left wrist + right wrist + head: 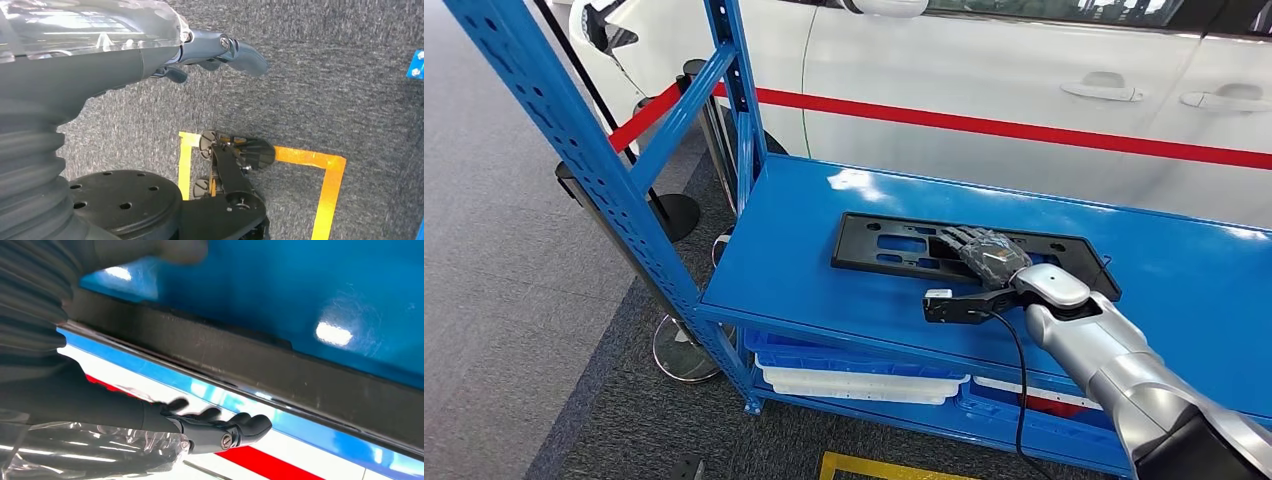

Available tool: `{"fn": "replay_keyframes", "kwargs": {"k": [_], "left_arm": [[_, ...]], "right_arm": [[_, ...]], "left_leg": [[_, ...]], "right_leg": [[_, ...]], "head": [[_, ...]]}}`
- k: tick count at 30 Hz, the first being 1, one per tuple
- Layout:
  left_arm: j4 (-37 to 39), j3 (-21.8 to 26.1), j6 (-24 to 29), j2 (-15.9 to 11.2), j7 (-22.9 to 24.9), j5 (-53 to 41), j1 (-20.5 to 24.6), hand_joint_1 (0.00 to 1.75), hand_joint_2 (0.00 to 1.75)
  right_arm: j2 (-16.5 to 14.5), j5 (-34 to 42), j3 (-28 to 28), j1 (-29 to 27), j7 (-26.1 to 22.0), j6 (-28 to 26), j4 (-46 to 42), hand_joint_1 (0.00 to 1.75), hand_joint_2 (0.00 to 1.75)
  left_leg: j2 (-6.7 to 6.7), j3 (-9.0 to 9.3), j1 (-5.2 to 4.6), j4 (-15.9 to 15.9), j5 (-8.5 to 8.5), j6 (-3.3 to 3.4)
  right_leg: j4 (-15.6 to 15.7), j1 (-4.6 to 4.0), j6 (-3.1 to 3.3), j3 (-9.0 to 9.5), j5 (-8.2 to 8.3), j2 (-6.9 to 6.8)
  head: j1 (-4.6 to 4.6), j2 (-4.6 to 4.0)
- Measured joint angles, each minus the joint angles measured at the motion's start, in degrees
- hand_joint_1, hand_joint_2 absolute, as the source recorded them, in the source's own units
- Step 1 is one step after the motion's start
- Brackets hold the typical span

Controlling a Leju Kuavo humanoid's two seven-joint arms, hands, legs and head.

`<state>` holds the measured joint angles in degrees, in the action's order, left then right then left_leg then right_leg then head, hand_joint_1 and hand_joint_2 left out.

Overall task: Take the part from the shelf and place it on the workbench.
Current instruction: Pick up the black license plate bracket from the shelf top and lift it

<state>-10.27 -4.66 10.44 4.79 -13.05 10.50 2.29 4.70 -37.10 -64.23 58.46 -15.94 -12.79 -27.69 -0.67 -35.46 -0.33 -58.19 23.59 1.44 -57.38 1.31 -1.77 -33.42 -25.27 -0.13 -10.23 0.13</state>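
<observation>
Step in hand: the pick. The part, a flat black rectangular frame with cut-outs, lies on the top deck of the blue shelf, around the middle of its depth and well right of the upright post. The right hand rests over the right-centre of the part, fingers laid across the frame. Whether they have closed round an edge cannot be told: in the head view the back of the hand covers the contact, and in the right wrist view the dark fingers look extended beside the frame's edge, with much of the picture blurred.

The left hand hangs beside the body over grey carpet, holding nothing, fingers loosely curled.

Judgement: the grasp looks unfinished. Next the hand needs a firm hold on a frame bar, then a level lift clear of the deck.

Hidden: a patch of the part is behind the hand and wrist. The workbench cannot be identified here.
</observation>
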Motion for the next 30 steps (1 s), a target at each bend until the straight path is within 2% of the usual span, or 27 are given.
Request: {"fn": "replay_keyframes", "kwargs": {"k": [15, 22, 26, 30], "left_arm": [[0.0, 0.3, 0.3, 0.0, 0.0, 0.9, 0.0, 0.00, 1.75], [0.0, 0.4, 0.6, 0.0, -1.7, 1.0, 0.0, 0.00, 1.75], [0.0, 0.3, 2.2, 0.0, -5.3, 0.0, 0.1, 0.00, 0.00], [0.0, 0.2, 1.5, 0.1, -11.3, -1.1, 0.5, 0.00, 0.00]], "right_arm": [[-0.2, 0.5, 1.4, -0.3, -0.8, -1.7, 0.2, 1.75, 1.75], [-0.4, 0.4, 1.6, -0.3, -1.1, -1.9, 0.2, 1.75, 1.75], [-0.4, 0.4, 1.7, -0.3, -1.2, -2.1, 0.3, 1.75, 1.75], [-0.4, -0.5, 1.9, -0.5, -1.7, -3.0, 0.3, 1.75, 1.75]], "left_leg": [[0.00, -0.01, 0.00, 0.0, 0.00, 0.00], [0.00, 0.00, 0.00, 0.0, 0.00, 0.00], [0.00, 0.00, 0.00, 0.0, 0.00, 0.00], [0.00, 0.00, 0.00, 0.0, 0.00, 0.00]], "right_leg": [[0.0, 0.00, -0.02, 0.00, -0.02, 0.00], [0.0, 0.00, -0.02, -0.01, -0.02, 0.00], [0.0, 0.00, -0.02, -0.01, -0.02, 0.00], [0.0, 0.00, -0.02, 0.00, -0.01, 0.00]], "head": [[0.00, -0.01], [0.00, -0.01], [0.00, 0.00], [0.00, 0.00]]}}
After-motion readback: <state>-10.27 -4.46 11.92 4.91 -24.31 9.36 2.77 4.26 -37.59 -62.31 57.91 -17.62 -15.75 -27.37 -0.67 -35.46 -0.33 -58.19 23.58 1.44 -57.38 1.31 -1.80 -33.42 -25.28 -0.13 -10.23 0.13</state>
